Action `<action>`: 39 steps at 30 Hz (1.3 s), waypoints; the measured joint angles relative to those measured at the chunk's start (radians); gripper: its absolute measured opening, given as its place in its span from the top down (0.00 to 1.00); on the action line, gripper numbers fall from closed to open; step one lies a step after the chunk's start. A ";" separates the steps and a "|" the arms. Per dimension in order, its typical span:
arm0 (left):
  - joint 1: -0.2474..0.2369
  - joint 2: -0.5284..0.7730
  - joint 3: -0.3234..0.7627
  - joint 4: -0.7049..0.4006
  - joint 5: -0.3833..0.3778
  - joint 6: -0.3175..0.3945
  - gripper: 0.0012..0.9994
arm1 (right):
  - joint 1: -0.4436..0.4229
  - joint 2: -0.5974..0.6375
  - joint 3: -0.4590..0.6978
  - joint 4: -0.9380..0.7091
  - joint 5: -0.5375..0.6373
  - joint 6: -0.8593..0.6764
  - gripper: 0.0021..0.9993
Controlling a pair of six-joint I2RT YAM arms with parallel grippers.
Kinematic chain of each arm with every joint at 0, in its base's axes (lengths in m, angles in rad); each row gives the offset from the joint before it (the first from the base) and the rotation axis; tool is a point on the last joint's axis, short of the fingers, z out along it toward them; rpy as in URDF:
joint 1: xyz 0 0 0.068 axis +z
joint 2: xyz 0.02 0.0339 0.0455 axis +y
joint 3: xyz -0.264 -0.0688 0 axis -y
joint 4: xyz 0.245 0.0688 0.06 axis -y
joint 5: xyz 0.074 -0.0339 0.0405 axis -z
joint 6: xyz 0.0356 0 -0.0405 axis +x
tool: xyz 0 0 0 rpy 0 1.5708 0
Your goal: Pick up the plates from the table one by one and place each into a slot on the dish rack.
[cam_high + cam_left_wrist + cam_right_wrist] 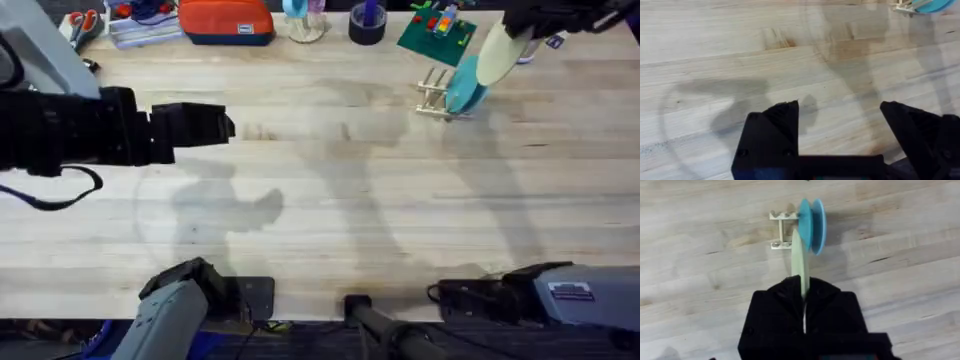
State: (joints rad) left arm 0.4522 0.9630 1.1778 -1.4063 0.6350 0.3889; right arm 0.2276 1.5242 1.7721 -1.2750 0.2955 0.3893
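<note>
Above the dish rack (781, 230), right fingers (804, 297) pinch the cream plate (799, 262); left fingers (840, 135) gape empty.

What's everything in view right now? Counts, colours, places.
teal plates: 2, teal-blue, on edge side by side in the dish rack
cream plate: 1, pale cream-yellow, held on edge over the rack
dish rack: 1, light wood, far right of table
table: 1, pale planks
green baseplate: 1, far edge, bricks on it
orange pouch: 1, far edge
left gripper: black, open above bare table
right gripper: black, shut on cream plate
</note>
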 joint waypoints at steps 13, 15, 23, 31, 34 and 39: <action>0.000 0.000 0.000 0.000 0.000 0.000 0.00 | -0.023 0.000 0.000 0.017 0.000 -0.001 0.97; 0.000 0.000 0.000 0.000 0.000 0.000 0.01 | -0.026 0.001 0.000 0.025 0.000 -0.002 0.97; 0.000 0.000 0.000 0.000 0.000 0.000 0.01 | -0.042 0.026 0.000 0.073 0.004 -0.019 0.97; 0.000 0.000 0.000 0.000 0.000 0.000 0.01 | -0.049 0.045 0.000 0.075 0.004 -0.027 0.97; 0.000 0.000 0.000 0.000 0.000 0.000 0.00 | -0.049 0.052 0.000 0.075 0.004 -0.028 0.97; 0.000 0.000 0.000 0.000 0.000 0.000 0.01 | -0.049 0.082 0.000 0.079 0.004 -0.031 0.97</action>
State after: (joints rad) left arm 0.4522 0.9630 1.1778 -1.4067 0.6350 0.3889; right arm 0.1783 1.6059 1.7721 -1.1961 0.2993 0.3588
